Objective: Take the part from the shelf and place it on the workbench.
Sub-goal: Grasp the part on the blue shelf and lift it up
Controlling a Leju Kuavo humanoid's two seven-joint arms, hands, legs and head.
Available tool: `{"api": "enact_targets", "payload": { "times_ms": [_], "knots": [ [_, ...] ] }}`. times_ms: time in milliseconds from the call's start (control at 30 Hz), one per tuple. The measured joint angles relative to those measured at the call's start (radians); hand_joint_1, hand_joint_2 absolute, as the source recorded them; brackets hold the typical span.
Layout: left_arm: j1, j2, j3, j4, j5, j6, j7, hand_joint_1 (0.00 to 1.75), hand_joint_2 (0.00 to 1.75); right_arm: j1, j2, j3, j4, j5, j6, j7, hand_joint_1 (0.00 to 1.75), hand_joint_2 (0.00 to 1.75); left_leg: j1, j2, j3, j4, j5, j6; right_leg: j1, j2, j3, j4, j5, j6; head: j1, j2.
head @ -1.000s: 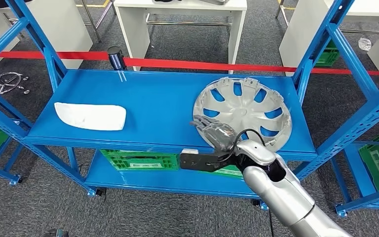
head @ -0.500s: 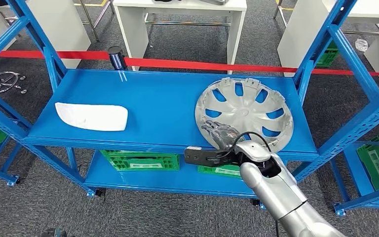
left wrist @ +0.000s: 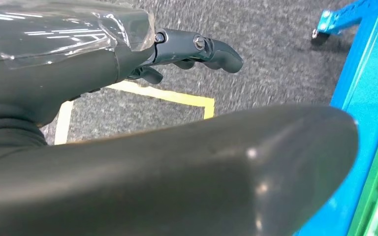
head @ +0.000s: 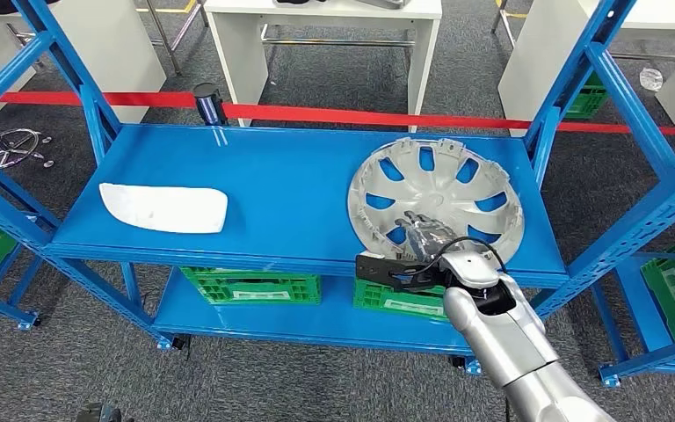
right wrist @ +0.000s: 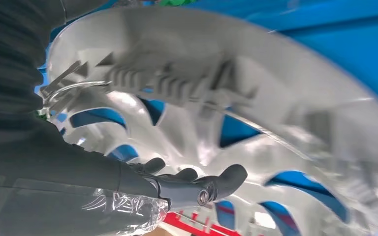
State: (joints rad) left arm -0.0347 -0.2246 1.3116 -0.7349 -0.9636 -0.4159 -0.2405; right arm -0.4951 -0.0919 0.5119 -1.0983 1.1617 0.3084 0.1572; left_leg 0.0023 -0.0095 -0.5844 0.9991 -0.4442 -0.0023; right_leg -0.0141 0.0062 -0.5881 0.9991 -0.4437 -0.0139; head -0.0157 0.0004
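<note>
Blue steel makes up the biggest thing here: a shelf rack (head: 281,189) with an upper deck and a lower one carrying green crates (head: 250,286). Behind it runs a red barrier tape (head: 334,115), with white tables (head: 316,26) further back on grey carpet.

Next in size is the part itself, a silver wheel cover (head: 435,202), lying on the right half of the upper deck with its ribbed inner side and clips facing up, its near rim close to the front lip of the shelf. Well apart from it, on the left half of the deck, lies a flat white piece (head: 163,207).

Judging by its thin moulded spokes and open slots, the wheel cover is likely light plastic, fairly stiff across the disc but springy at the rim, with small clips that could snap if squeezed. Its smooth finish may slip, so a sound hold would be on the near rim or through one of the spoke openings, fingers hooked under the edge rather than pressing on the clips.

Smaller still, the right hand (head: 422,233) reaches over the near part of the wheel cover, fingers (right wrist: 211,184) extended and apart just above a spoke, gripping nothing; whether they touch the surface I cannot tell. The left hand (left wrist: 192,49) hangs beside the rack over the carpet, fingers loosely curled, holding nothing.
</note>
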Motion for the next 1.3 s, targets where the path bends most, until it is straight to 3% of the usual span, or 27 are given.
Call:
{"api": "enact_targets", "payload": {
  "times_ms": [67, 133, 200, 233, 267, 300, 367, 400, 500, 567, 633, 700, 733, 767, 800, 867, 900, 1000, 1067, 1167, 1200, 1233, 1267, 1300],
  "knots": [
    [0.000, 0.003, -0.003, 0.002, 0.000, 0.001, 0.000, 0.00, 0.00, 0.000, 0.002, -0.007, 0.001, 0.002, -0.001, 0.000, 0.00, 1.75, 0.004, 0.002, -0.030, 0.065, -0.040, -0.013, -0.005, 0.001, 0.003, -0.002, 0.001, -0.008, -0.002, 0.000],
    [-0.001, 0.006, -0.005, 0.005, 0.000, 0.001, 0.000, 0.00, 0.00, 0.001, 0.004, -0.013, 0.005, 0.005, -0.003, 0.000, 0.00, 1.75, 0.008, 0.004, -0.094, 0.199, -0.102, -0.023, -0.005, 0.001, 0.003, -0.002, 0.000, -0.012, -0.004, 0.000],
    [0.001, 0.008, -0.006, 0.009, 0.000, 0.001, 0.000, 0.00, 0.00, 0.005, 0.006, -0.018, 0.010, 0.009, -0.005, 0.002, 0.00, 1.75, 0.010, 0.004, -0.141, 0.287, -0.125, -0.026, -0.004, 0.001, 0.004, -0.002, -0.001, -0.013, -0.004, 0.000],
    [0.002, 0.008, -0.006, 0.011, 0.000, 0.002, 0.000, 0.00, 0.00, 0.006, 0.007, -0.020, 0.013, 0.013, -0.006, 0.002, 0.00, 1.75, 0.010, 0.004, -0.138, 0.276, -0.108, -0.026, -0.004, 0.001, 0.005, -0.002, -0.001, -0.013, -0.004, 0.000],
    [0.002, 0.009, -0.006, 0.012, 0.000, 0.003, -0.001, 0.00, 0.00, 0.007, 0.009, -0.022, 0.016, 0.019, -0.006, 0.003, 0.00, 1.75, 0.010, 0.004, -0.116, 0.226, -0.077, -0.023, -0.003, 0.002, 0.007, -0.002, -0.002, -0.013, -0.004, 0.000],
    [0.002, 0.011, -0.007, 0.014, 0.001, 0.004, -0.001, 0.00, 0.00, 0.006, 0.011, -0.023, 0.019, 0.027, -0.006, 0.003, 0.00, 1.75, 0.010, 0.004, -0.081, 0.152, -0.038, -0.020, -0.003, 0.003, 0.008, -0.002, -0.002, -0.013, -0.004, 0.000],
    [0.001, 0.015, -0.008, 0.015, 0.001, 0.006, -0.003, 0.00, 0.00, 0.005, 0.015, -0.025, 0.025, 0.049, -0.003, 0.003, 0.00, 1.75, 0.006, 0.003, -0.019, 0.029, 0.004, -0.010, -0.001, 0.005, 0.009, -0.002, -0.004, -0.010, -0.003, 0.000],
    [0.000, 0.017, -0.009, 0.016, 0.002, 0.007, -0.003, 0.00, 0.00, 0.005, 0.016, -0.025, 0.029, 0.060, 0.001, 0.002, 0.00, 1.75, 0.003, 0.003, -0.004, 0.001, 0.009, -0.005, 0.001, 0.006, 0.007, -0.002, -0.004, -0.006, -0.003, 0.000],
    [0.000, 0.020, -0.013, 0.016, 0.008, 0.007, -0.004, 0.00, 0.00, 0.004, 0.016, -0.021, 0.044, 0.100, 0.023, 0.004, 0.00, 1.75, 0.000, 0.003, 0.003, -0.013, 0.011, 0.009, 0.002, 0.005, 0.005, -0.004, -0.003, 0.007, -0.003, 0.000],
    [-0.001, 0.018, -0.015, 0.016, 0.015, 0.008, -0.004, 0.00, 0.00, -0.003, 0.016, -0.018, 0.063, 0.133, 0.040, 0.013, 0.00, 1.75, 0.005, 0.004, 0.010, -0.026, 0.019, 0.022, 0.002, 0.004, -0.019, 0.042, -0.027, 0.009, -0.001, 0.000],
    [-0.002, 0.015, -0.015, 0.016, 0.021, 0.013, -0.004, 0.00, 0.00, -0.008, 0.015, -0.015, 0.095, 0.167, 0.058, 0.027, 0.75, 1.75, 0.006, 0.005, 0.012, -0.031, 0.022, 0.029, 0.001, 0.003, -0.081, 0.170, -0.081, 0.003, 0.001, 0.000],
    [-0.002, 0.013, -0.015, 0.016, 0.026, 0.018, -0.004, 0.00, 0.00, -0.012, 0.017, -0.009, 0.130, 0.198, 0.066, 0.040, 1.59, 1.75, 0.004, 0.004, 0.013, -0.030, 0.022, 0.031, 0.000, 0.002, -0.136, 0.282, -0.114, 0.006, 0.001, 0.000],
    [-0.001, 0.012, -0.015, 0.016, 0.029, 0.019, -0.004, 0.00, 0.00, -0.017, 0.018, -0.006, 0.147, 0.213, 0.066, 0.046, 1.65, 1.75, 0.004, 0.003, 0.014, -0.030, 0.021, 0.031, -0.001, 0.002, -0.138, 0.285, -0.109, 0.013, 0.002, 0.000],
    [-0.001, 0.011, -0.015, 0.016, 0.031, 0.019, -0.004, 0.00, 0.00, -0.024, 0.020, -0.003, 0.165, 0.226, 0.066, 0.053, 1.70, 1.75, 0.004, 0.002, 0.015, -0.029, 0.021, 0.030, -0.002, 0.001, -0.117, 0.243, -0.089, 0.021, 0.002, 0.000],
    [-0.001, 0.009, -0.015, 0.016, 0.034, 0.020, -0.004, 0.00, 0.00, -0.033, 0.021, -0.001, 0.183, 0.237, 0.066, 0.059, 1.71, 1.75, 0.004, 0.000, 0.017, -0.028, 0.020, 0.029, -0.003, 0.000, -0.078, 0.168, -0.061, 0.027, 0.002, 0.000],
    [-0.001, 0.006, -0.015, 0.015, 0.035, 0.021, -0.004, 0.00, 0.00, -0.050, 0.025, 0.001, 0.212, 0.248, 0.065, 0.066, 1.75, 1.75, 0.002, -0.006, 0.019, -0.022, 0.016, 0.021, 0.000, -0.003, -0.008, 0.031, -0.019, 0.023, 0.001, 0.000],
    [-0.001, 0.005, -0.015, 0.013, 0.036, 0.021, -0.004, 0.00, 0.00, -0.055, 0.028, 0.002, 0.226, 0.251, 0.063, 0.068, 1.75, 1.75, 0.001, -0.008, 0.021, -0.020, 0.013, 0.016, 0.003, -0.003, 0.010, -0.002, -0.011, 0.016, 0.000, 0.000],
    [0.002, 0.000, -0.015, -0.001, 0.041, 0.019, -0.003, 0.00, 0.00, -0.062, 0.043, 0.002, 0.259, 0.270, 0.049, 0.076, 1.75, 1.75, 0.004, -0.011, 0.024, -0.019, 0.010, -0.003, 0.006, -0.003, 0.022, -0.018, -0.005, -0.006, 0.000, 0.000],
    [0.005, -0.005, -0.015, -0.017, 0.047, 0.011, -0.001, 0.00, 0.00, -0.062, 0.053, 0.001, 0.269, 0.282, 0.043, 0.083, 1.75, 1.75, 0.008, -0.007, 0.008, 0.019, -0.019, -0.014, -0.002, -0.004, 0.030, -0.025, 0.004, -0.017, -0.003, 0.000],
    [0.010, -0.008, -0.015, -0.040, 0.051, -0.003, 0.000, 0.00, 0.00, -0.059, 0.062, -0.003, 0.280, 0.300, 0.038, 0.091, 1.75, 1.75, 0.016, -0.002, -0.071, 0.207, -0.126, -0.032, -0.007, -0.009, 0.028, -0.027, 0.012, -0.021, -0.007, 0.000],
    [0.013, -0.010, -0.015, -0.048, 0.050, -0.010, -0.004, 0.00, 0.00, -0.057, 0.064, -0.006, 0.281, 0.307, 0.035, 0.094, 1.75, 1.75, 0.020, -0.001, -0.091, 0.258, -0.147, -0.037, -0.008, -0.010, 0.025, -0.027, 0.014, -0.019, -0.007, 0.000],
    [0.017, -0.013, -0.015, -0.058, 0.049, -0.018, -0.011, 0.00, 0.00, -0.053, 0.065, -0.012, 0.282, 0.313, 0.031, 0.096, 1.75, 1.75, 0.023, 0.001, -0.093, 0.272, -0.148, -0.040, -0.010, -0.010, 0.023, -0.026, 0.016, -0.016, -0.007, 0.000],
    [0.021, -0.016, -0.015, -0.069, 0.048, -0.026, -0.021, 0.00, 0.00, -0.048, 0.066, -0.019, 0.282, 0.321, 0.024, 0.098, 1.75, 1.75, 0.027, 0.003, -0.072, 0.242, -0.130, -0.043, -0.012, -0.010, 0.021, -0.026, 0.019, -0.012, -0.007, 0.000],
    [0.025, -0.020, -0.015, -0.082, 0.047, -0.034, -0.032, 0.00, 0.00, -0.042, 0.067, -0.027, 0.279, 0.327, 0.017, 0.100, 1.75, 1.75, 0.031, 0.005, -0.032, 0.176, -0.101, -0.046, -0.015, -0.010, 0.019, -0.025, 0.021, -0.007, -0.007, 0.000]
  ]
}}
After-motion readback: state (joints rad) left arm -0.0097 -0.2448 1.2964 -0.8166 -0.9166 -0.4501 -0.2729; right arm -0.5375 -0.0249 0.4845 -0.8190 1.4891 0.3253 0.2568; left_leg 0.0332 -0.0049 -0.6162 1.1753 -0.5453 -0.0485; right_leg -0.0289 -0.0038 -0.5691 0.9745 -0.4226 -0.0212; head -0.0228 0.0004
